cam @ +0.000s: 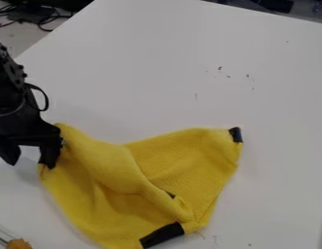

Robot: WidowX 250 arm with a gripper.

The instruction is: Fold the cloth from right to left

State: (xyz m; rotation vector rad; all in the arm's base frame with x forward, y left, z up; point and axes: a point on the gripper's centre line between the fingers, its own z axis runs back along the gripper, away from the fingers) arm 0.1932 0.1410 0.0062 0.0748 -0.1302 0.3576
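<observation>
The folding looks partly done at best: the yellow cloth (173,163) has a thick, rolled ridge down its left half, yet its right-hand part lies spread out, well short of the left side. The black hand (30,163) is at the cloth's left end, its two fingers apart, the one nearer the cloth touching the edge and the other out over the desk (156,73). This seems to be the placing end of a right-to-left fold, though whether a grip or a release is in hand I cannot tell. If it is a release, the next move calls for lifting clear without dragging the edge, then taking the right corner and carrying it across to the left. The ridge could slump or bunch if the cloth is pulled low.

The cloth lies on the lower left part of the desk as the camera sees it, away from the desk's far edge. It looks soft and fairly thick, with loose creases in the middle. A black patch (236,134) caps its right corner, and a larger black strip (162,235) crosses its lower edge. Near the lower left corner of the view is a small orange-brown thing (19,243), apart from the cloth.
</observation>
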